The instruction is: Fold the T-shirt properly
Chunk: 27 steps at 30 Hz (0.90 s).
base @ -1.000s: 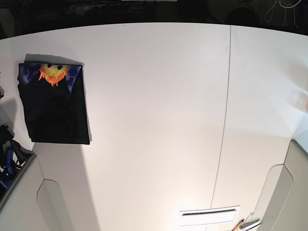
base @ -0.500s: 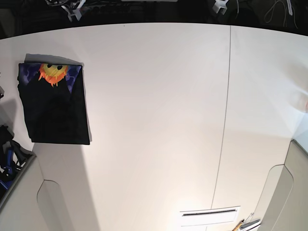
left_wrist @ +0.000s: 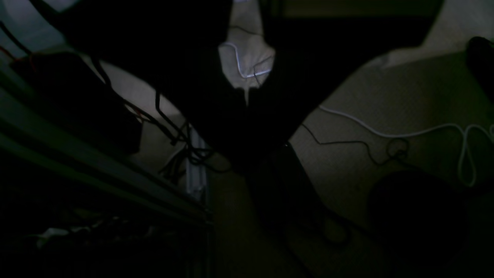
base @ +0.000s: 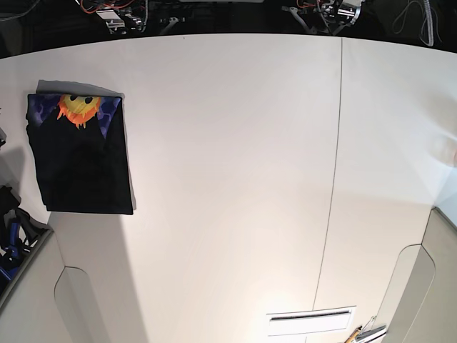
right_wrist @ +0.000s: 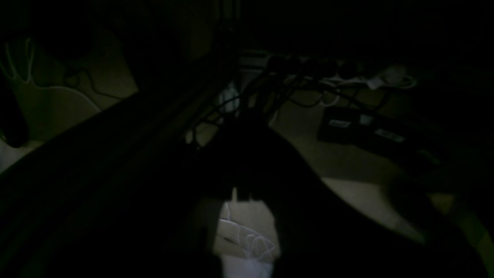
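Observation:
The black T-shirt (base: 80, 158) lies folded into a neat rectangle at the left of the white table (base: 235, 179), with its orange sun face on blue (base: 80, 108) showing at the far end. No gripper touches it. Both arms hang beyond the table's far edge: part of the right arm (base: 120, 16) at top left, part of the left arm (base: 330, 11) at top right. In the dark wrist views the left gripper (left_wrist: 247, 110) and the right gripper (right_wrist: 236, 190) are black silhouettes over the floor, tips together, holding nothing.
A seam (base: 333, 179) runs down the table right of centre. A vent plate (base: 310, 320) sits at the near edge. Blue-black gear (base: 13, 232) stands at the left edge. Cables (left_wrist: 405, 135) and a power strip (right_wrist: 366, 131) lie on the floor.
Parts of both arms have come into the base view along the top edge, more of them showing than half a second ago. The folded T-shirt has not moved.

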Each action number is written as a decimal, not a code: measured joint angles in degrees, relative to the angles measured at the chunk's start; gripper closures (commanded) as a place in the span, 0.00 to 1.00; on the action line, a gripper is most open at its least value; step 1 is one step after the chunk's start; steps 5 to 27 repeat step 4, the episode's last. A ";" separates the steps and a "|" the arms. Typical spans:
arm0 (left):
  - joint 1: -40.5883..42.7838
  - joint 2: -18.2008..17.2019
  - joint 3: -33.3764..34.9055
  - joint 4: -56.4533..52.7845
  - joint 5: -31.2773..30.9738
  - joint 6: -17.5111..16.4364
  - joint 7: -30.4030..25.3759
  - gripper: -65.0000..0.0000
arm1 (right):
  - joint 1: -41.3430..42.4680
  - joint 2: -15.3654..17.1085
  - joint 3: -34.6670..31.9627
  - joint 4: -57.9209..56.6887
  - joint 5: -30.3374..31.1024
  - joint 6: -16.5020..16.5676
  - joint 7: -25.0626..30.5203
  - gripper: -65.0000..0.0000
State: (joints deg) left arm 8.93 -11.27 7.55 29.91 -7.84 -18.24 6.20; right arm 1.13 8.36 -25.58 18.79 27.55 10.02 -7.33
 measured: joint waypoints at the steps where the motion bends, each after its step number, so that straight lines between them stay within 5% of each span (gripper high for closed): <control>1: 0.28 0.09 0.00 0.02 -0.02 0.00 0.00 1.00 | -0.09 -0.20 0.00 0.00 0.61 0.00 -0.07 1.00; 27: 0.61 0.31 0.00 -0.04 -0.04 -0.15 0.22 1.00 | -0.33 -0.85 0.00 0.00 1.60 0.02 -0.24 1.00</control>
